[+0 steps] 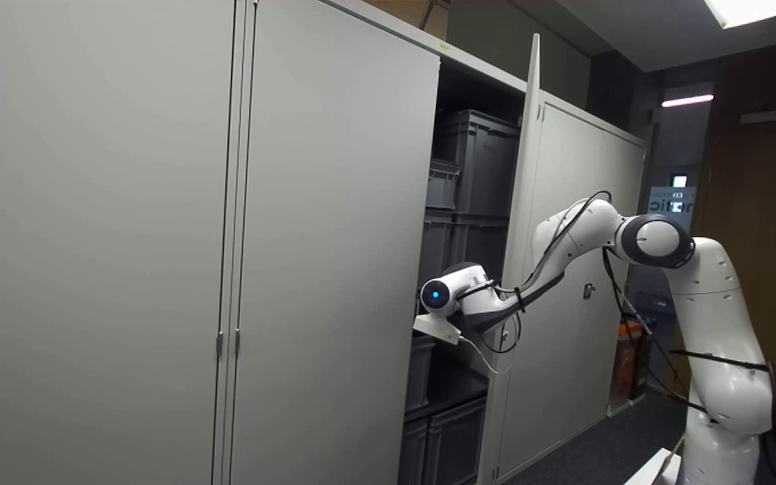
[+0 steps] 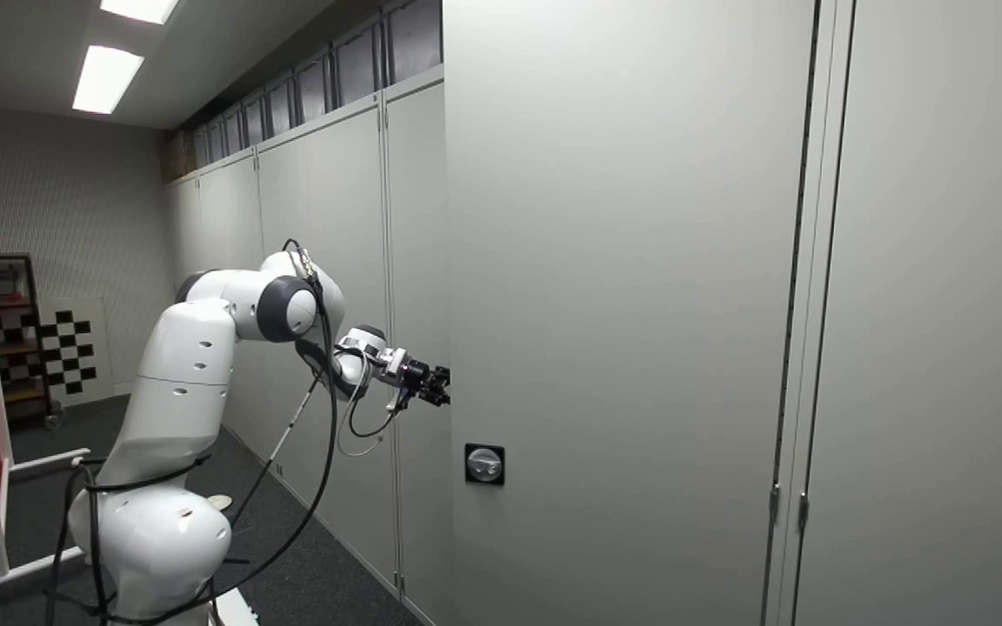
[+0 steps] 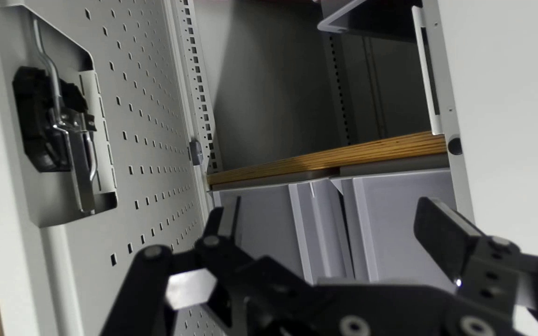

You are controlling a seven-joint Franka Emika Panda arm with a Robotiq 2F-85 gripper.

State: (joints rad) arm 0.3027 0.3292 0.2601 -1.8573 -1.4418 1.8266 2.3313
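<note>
End effector (image 3: 327, 205): fingers apart, nothing gripped, nr inner face of open cab. door (image 3: 147, 140) (long axis vert.); grey bins (image 3: 321, 228) ahead, twd door's hinge side.

Bright rectangular ceiling lights (image 2: 108, 80) shine above a dark grey floor (image 2: 310, 574), and at the far end, in an exterior view, a ribbed grey wall (image 2: 92, 191) stands behind a brown shelf rack (image 2: 21, 347) and a black-and-white checkered board (image 2: 70, 348). In an exterior view, a brown wooden door (image 1: 758, 182) stands beside a glazed panel (image 1: 674, 158) bearing partly hidden lettering, with a slim pinkish light (image 1: 688, 101) near its top.
</note>
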